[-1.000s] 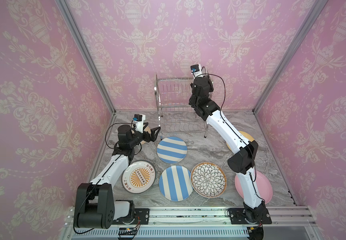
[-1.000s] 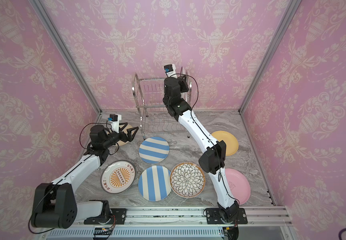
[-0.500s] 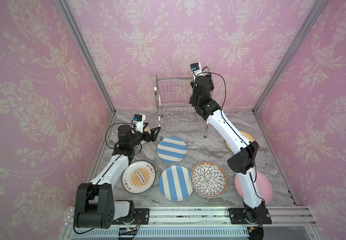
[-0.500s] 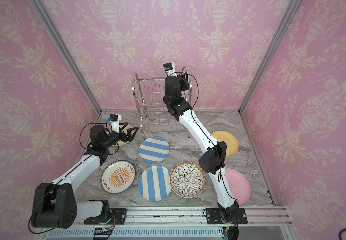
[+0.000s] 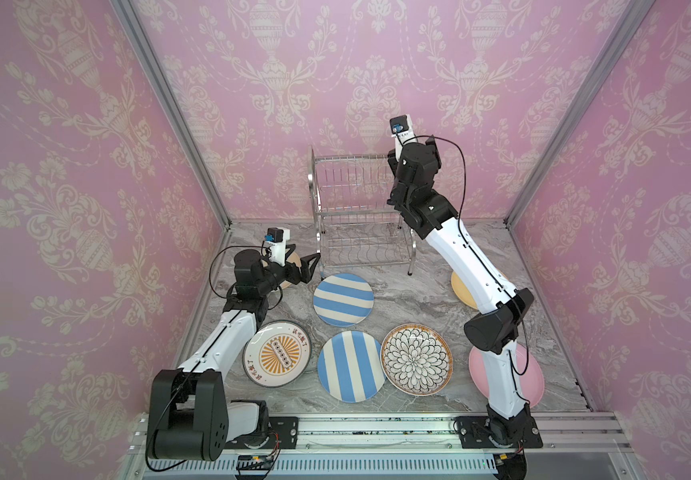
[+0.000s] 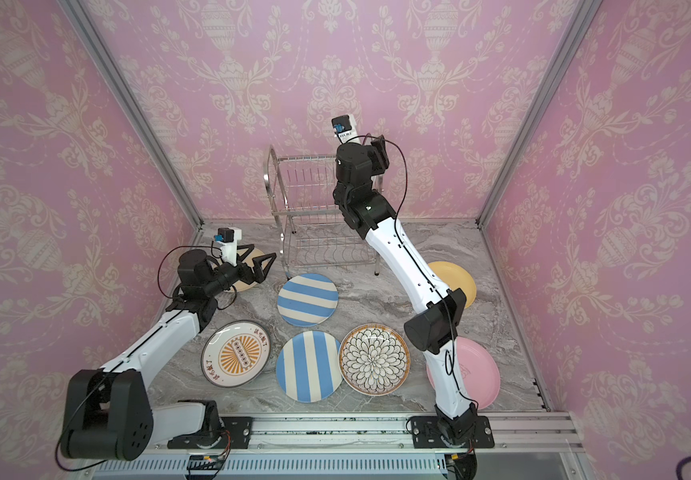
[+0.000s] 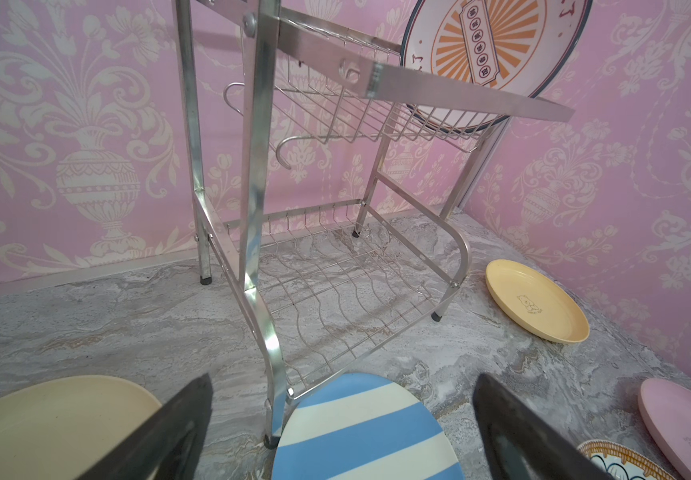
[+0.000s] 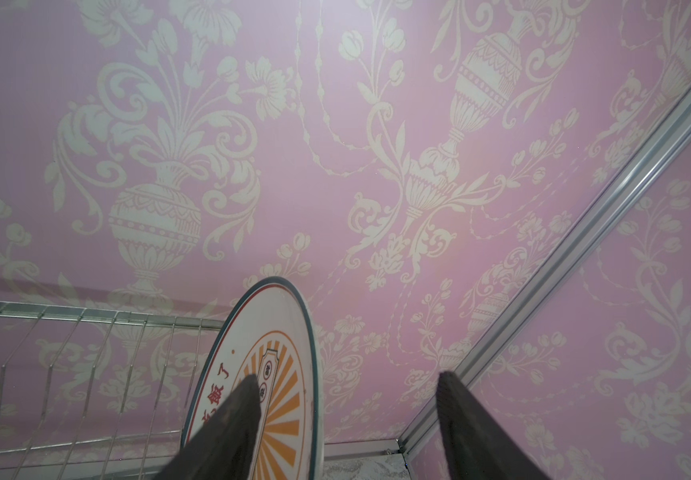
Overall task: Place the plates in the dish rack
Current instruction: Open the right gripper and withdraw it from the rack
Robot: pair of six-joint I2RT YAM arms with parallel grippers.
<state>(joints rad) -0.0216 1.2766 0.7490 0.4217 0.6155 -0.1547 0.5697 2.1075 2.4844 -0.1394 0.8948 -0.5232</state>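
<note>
- Now that the right hand (image 8: 348, 376) has spread its fingers, the sunburst plate (image 8: 281, 345) stands on edge, released, at the right end of the upper tier of the dish rack (image 7: 258, 166), at the surface's far edge.
- That looks like one loaded; the other plates (image 5: 343, 299), seven, lie flat on the surface (image 5: 398, 291).
- The left hand (image 7: 343, 378) hovers released and empty above the cream plate (image 7: 44, 415), near the far-left corner.
</note>
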